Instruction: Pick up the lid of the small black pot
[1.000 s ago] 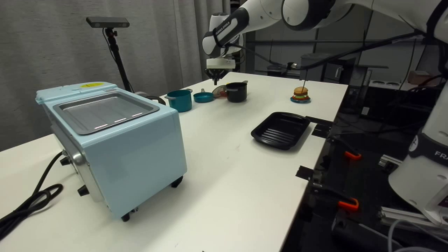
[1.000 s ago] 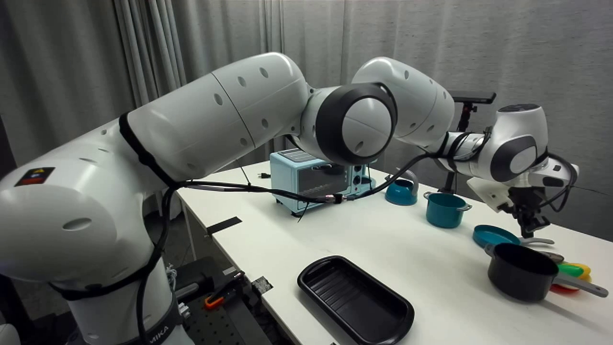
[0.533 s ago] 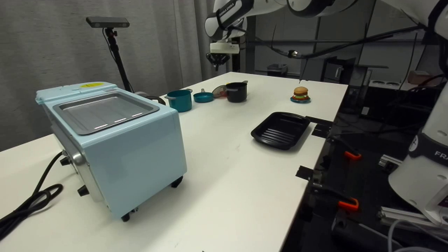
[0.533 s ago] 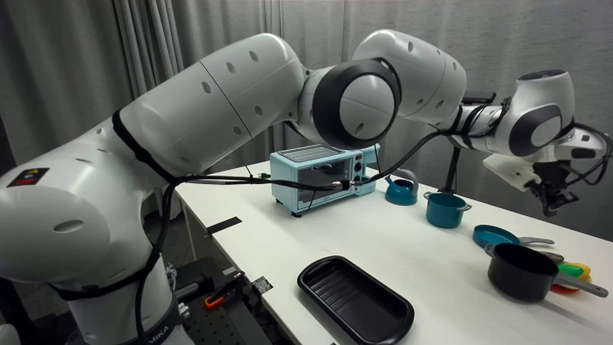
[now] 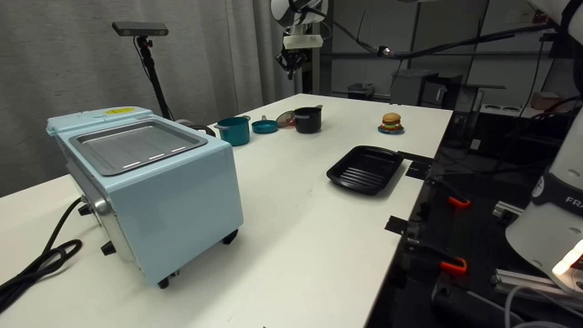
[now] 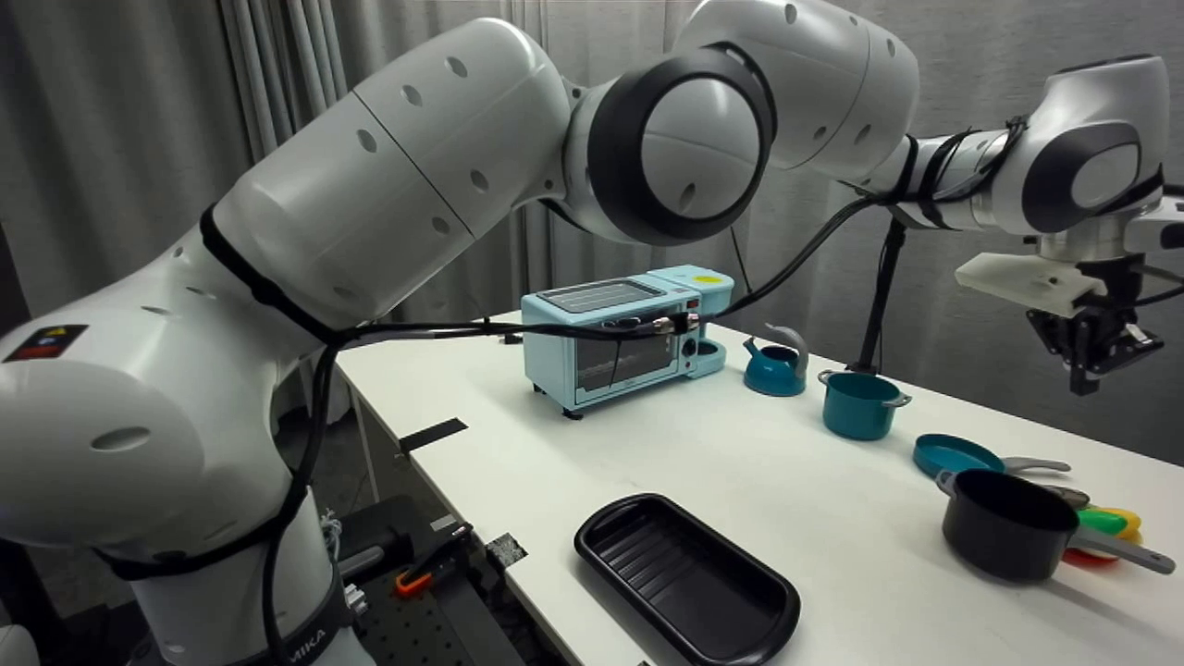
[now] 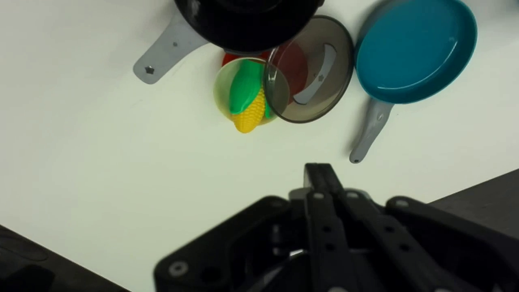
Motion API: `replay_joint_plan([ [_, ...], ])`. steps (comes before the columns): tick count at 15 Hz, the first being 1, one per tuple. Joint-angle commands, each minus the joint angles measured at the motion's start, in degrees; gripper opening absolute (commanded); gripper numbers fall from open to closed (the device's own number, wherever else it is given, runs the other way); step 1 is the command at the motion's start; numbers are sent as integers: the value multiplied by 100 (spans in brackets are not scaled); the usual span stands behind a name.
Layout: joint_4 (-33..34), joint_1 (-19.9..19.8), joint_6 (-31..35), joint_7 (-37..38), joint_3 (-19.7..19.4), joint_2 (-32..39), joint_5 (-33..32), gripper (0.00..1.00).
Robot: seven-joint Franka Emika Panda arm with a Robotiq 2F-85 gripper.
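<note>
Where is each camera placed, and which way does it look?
In an exterior view: near the oven, looking along the table; parts of the arm show.
In an exterior view: beside the arm, which spans the picture, looking across the table toward the curtain.
Wrist view: on the arm's end, looking down at the lid; fingers show.
Both exterior views share the oven and black pot.

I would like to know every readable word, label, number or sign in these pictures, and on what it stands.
"FRA", cut off by the picture edge: on the base, in an exterior view.
"MIKA": on its dark band, in an exterior view.
Sticker with a yellow triangle: on the arm; any words too small to read.
Yellow label on the oven: too blurred to read.
Wrist view: none readable.
</note>
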Motion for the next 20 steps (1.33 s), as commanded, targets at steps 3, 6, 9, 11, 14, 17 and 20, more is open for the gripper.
replay_joint_plan([
  [3, 45, -61, -607, -397, 48, -129, 7, 40],
  [6, -174, -73, -724, -471, 21, -411, 7, 63],
  [9, -414, -56, -629, -502, -5, -653, -3, 85],
  [11, -593, -50, -576, -525, -17, -846, -10, 99],
  [14, -954, -22, -505, -543, -24, -1148, -33, 100],
  [17, -686, -20, -537, -425, -35, -949, -33, 100],
  [20, -747, -17, -537, -423, -34, -983, -34, 100],
])
